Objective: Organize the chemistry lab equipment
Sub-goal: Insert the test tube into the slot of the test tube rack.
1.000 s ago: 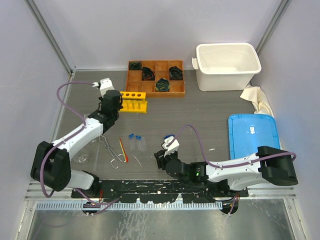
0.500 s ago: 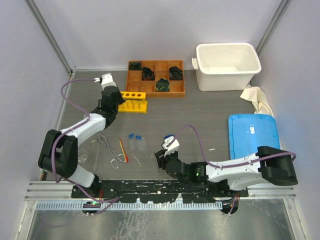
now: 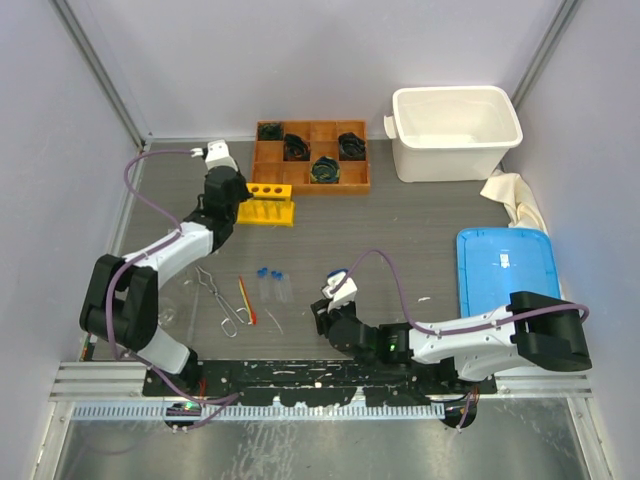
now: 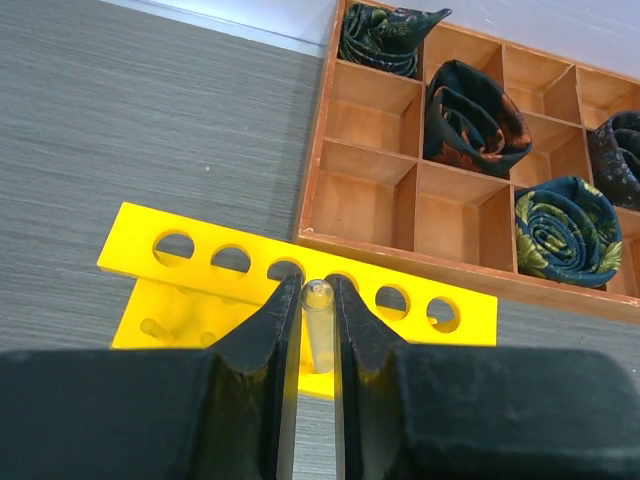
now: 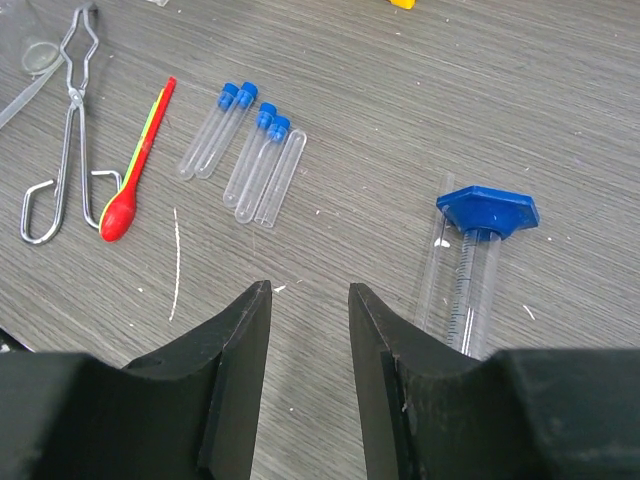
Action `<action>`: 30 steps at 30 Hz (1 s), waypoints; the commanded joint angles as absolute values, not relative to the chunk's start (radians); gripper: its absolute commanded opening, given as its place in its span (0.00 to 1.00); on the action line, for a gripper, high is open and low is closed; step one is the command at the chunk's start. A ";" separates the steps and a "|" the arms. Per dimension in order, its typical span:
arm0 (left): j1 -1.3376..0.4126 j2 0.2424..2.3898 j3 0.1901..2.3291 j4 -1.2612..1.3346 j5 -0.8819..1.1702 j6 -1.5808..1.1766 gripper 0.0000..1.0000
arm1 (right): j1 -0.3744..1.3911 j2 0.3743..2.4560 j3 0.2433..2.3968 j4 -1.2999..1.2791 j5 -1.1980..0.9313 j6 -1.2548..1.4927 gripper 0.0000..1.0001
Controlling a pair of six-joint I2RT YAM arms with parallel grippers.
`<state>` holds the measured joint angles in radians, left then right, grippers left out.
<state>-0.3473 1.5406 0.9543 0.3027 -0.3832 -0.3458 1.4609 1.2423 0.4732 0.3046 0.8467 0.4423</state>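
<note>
Test tube (image 4: 319, 332) pinched in left claw (image 4: 316, 292).

Pale walls (image 3: 300, 60) enclose a grey, seemingly wood-grained table (image 3: 420, 230).

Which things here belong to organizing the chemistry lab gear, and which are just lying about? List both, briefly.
Job: clear test tube in the left gripper; yellow six-hole plastic rack; blue-capped clear test tubes; metal tongs; red-orange stick; blue-based clear measuring cylinder.
Lying about: brown wooden compartment tray; white plastic tub; blue flat lid; cream cloth.
</note>
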 commanded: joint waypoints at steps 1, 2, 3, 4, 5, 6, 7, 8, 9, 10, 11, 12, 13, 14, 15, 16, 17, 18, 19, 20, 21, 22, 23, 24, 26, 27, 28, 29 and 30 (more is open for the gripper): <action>-0.348 1.562 0.999 0.374 -0.395 -0.308 0.00 | 1.455 1.240 0.513 0.324 0.867 0.433 0.43; -0.348 1.567 0.999 0.375 -0.394 -0.308 0.00 | 1.454 1.237 0.512 0.325 0.867 0.433 0.43; -0.350 1.568 1.000 0.376 -0.393 -0.308 0.00 | 1.454 1.236 0.510 0.325 0.868 0.432 0.43; -0.353 1.571 1.001 0.376 -0.393 -0.308 0.00 | 1.453 1.235 0.507 0.325 0.868 0.433 0.43; -0.355 1.575 1.000 0.377 -0.393 -0.304 0.00 | 1.451 1.233 0.506 0.325 0.868 0.433 0.43; -0.358 1.579 0.999 0.379 -0.397 -0.300 0.00 | 1.450 1.231 0.504 0.325 0.868 0.433 0.43; -0.361 1.581 0.998 0.383 -0.400 -0.297 0.00 | 1.448 1.228 0.502 0.326 0.868 0.434 0.43; -0.364 1.584 0.997 0.387 -0.400 -0.294 0.00 | 1.449 1.226 0.500 0.327 0.869 0.433 0.43; -0.367 1.587 0.996 0.393 -0.402 -0.293 0.00 | 1.448 1.224 0.499 0.328 0.869 0.434 0.43; -0.371 1.591 0.994 0.397 -0.401 -0.291 0.00 | 1.447 1.223 0.496 0.327 0.869 0.435 0.43; -0.374 1.595 0.993 0.401 -0.402 -0.289 0.00 | 1.447 1.221 0.494 0.327 0.870 0.436 0.43; -0.379 1.599 0.992 0.404 -0.404 -0.286 0.00 | 1.447 1.220 0.493 0.327 0.869 0.437 0.43; -0.384 1.603 0.991 0.408 -0.409 -0.280 0.00 | 1.445 1.219 0.492 0.327 0.870 0.439 0.43; -0.389 1.606 0.991 0.411 -0.415 -0.273 0.00 | 1.445 1.218 0.490 0.326 0.870 0.440 0.43; -0.394 1.610 0.991 0.413 -0.419 -0.267 0.00 | 1.445 1.218 0.488 0.325 0.870 0.441 0.43; -0.398 1.613 0.991 0.417 -0.423 -0.260 0.00 | 1.443 1.216 0.487 0.324 0.870 0.441 0.43; -0.402 1.616 0.991 0.418 -0.426 -0.254 0.00 | 1.443 1.214 0.485 0.324 0.870 0.441 0.43; -0.407 1.619 0.992 0.418 -0.429 -0.247 0.00 | 1.443 1.214 0.485 0.324 0.871 0.442 0.43; -0.411 1.623 0.992 0.419 -0.439 -0.239 0.00 | 1.443 1.213 0.483 0.324 0.871 0.443 0.43; -0.418 1.626 0.992 0.420 -0.445 -0.232 0.00 | 1.442 1.211 0.482 0.324 0.871 0.444 0.43; -0.423 1.630 0.990 0.422 -0.454 -0.223 0.00 | 1.442 1.211 0.482 0.325 0.870 0.445 0.43; -0.430 1.633 0.988 0.426 -0.463 -0.213 0.00 | 1.441 1.210 0.482 0.325 0.871 0.445 0.43; -0.435 1.636 0.985 0.430 -0.471 -0.207 0.00 | 1.441 1.211 0.480 0.325 0.870 0.445 0.43; -0.441 1.639 0.984 0.434 -0.481 -0.194 0.00 | 1.441 1.211 0.480 0.325 0.870 0.445 0.43; -0.452 1.648 0.980 0.440 -0.503 -0.177 0.02 | 1.440 1.212 0.478 0.326 0.870 0.446 0.43; -0.458 1.651 0.978 0.445 -0.512 -0.169 0.04 | 1.440 1.212 0.478 0.326 0.870 0.446 0.43; -0.462 1.653 0.975 0.446 -0.521 -0.166 0.06 | 1.440 1.212 0.478 0.325 0.869 0.447 0.43; -0.465 1.654 0.973 0.448 -0.529 -0.162 0.08 | 1.439 1.213 0.477 0.327 0.868 0.449 0.43; -0.467 1.655 0.970 0.449 -0.535 -0.160 0.10 | 1.440 1.213 0.476 0.327 0.868 0.450 0.43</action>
